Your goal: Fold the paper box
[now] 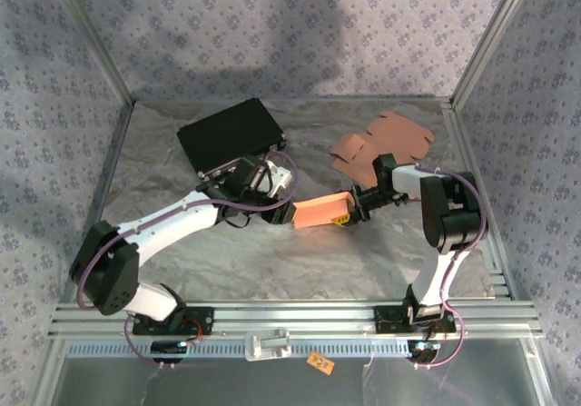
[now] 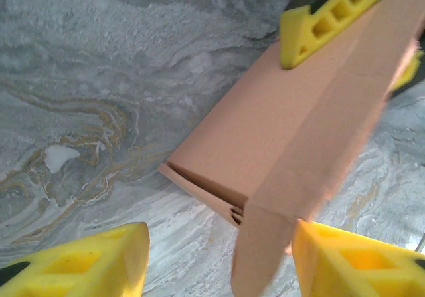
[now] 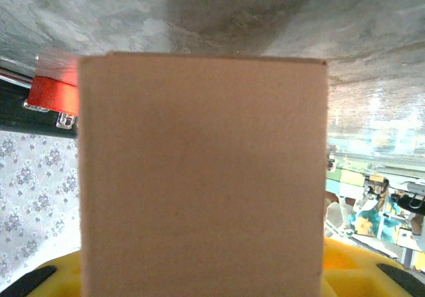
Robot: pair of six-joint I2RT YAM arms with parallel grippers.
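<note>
From above, the paper box sits mid-table between both arms, with the right gripper clamped on its right end; mind the black case and flat blanks behind. Through your left wrist, the left gripper stands open astride the loose flap: centre that flap before you close. The right wrist camera has the box wall pressed close above its yellow fingers.
</note>
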